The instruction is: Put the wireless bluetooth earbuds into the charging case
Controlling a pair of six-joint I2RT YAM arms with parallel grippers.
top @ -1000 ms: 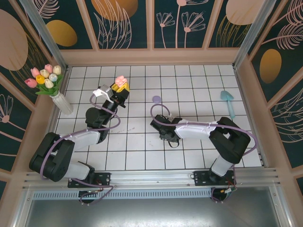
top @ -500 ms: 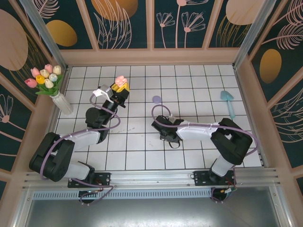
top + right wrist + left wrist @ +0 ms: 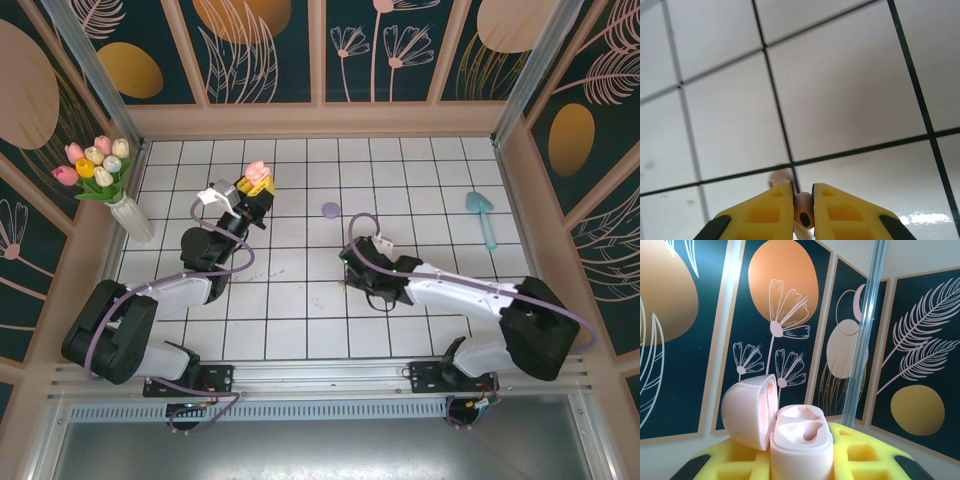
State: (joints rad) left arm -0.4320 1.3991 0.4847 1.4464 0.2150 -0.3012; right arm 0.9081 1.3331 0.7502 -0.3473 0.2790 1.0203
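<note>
right jaws pinching pink earbud (image 3: 803, 212), left jaws gripping open case (image 3: 801, 447); I'd be lifting slowly, keeping the stem from twisting

The left arm (image 3: 178, 292) and the right arm (image 3: 455, 292) have white links and black joints. A thin purple cable (image 3: 249, 256) runs along each. The fingers (image 3: 762, 216) are yellow, with black corners.

- Overhead, I see bright, even light; shadows on the white counter (image 3: 300, 310) are faint.
- My right wrist picture is soft, with glare at its lower right edge.
- Left wrist picture looks sharp.
</note>
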